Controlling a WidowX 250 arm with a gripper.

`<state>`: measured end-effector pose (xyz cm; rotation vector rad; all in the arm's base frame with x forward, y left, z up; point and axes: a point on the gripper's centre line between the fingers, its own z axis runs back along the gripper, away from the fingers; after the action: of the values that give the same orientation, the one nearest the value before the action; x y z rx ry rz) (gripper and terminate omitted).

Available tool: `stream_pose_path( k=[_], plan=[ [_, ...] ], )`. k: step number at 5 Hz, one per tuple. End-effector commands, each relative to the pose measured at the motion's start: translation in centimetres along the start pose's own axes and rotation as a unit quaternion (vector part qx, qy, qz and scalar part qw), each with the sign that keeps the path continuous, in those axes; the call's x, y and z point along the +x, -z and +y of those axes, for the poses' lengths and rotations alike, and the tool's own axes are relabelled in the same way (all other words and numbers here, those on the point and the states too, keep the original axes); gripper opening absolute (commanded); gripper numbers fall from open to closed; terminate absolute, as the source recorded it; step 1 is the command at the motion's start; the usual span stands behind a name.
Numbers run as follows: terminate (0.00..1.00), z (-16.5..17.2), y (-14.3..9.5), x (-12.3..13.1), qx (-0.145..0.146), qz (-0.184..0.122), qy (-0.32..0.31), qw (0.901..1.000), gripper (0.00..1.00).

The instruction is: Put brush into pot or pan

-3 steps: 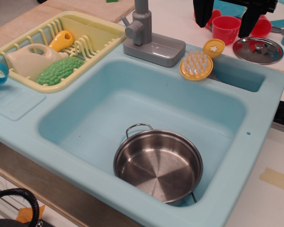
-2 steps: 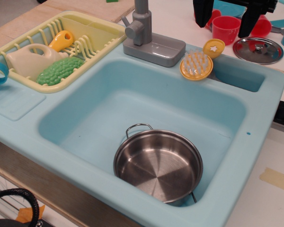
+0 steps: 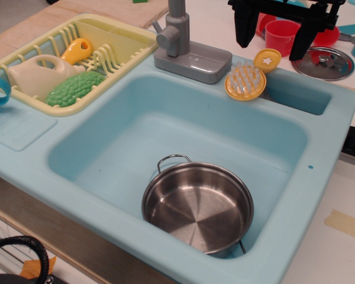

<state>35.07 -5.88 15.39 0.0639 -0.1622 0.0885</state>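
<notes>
One brush [image 3: 247, 80], one pot [image 3: 198, 206], two red cups [image 3: 282, 36]; the claw [image 3: 272, 41] hangs spread wide, pinching nothing.

Pot [image 3: 198, 207] mouth unobstructed; faucet [image 3: 180, 41] crowds brush [image 3: 246, 81]

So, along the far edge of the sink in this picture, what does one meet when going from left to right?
Dish rack → grey faucet → brush → open gripper above the brush handle → steel lid.
</notes>
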Motion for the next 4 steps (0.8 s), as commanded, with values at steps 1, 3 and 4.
stream_pose_path(
  k=[1, 3, 4],
  plan=[
    [0.00, -0.3, -0.6, 0.0, -0.002, -0.004, -0.001, 1.0000, 1.00],
    [0.00, 0.0, 0.2, -0.4, -0.008, 0.008, -0.006, 0.9999, 1.00],
    [0.00, 0.3, 0.9, -0.6, -0.013, 0.018, -0.010, 0.9997, 1.00]
  ],
)
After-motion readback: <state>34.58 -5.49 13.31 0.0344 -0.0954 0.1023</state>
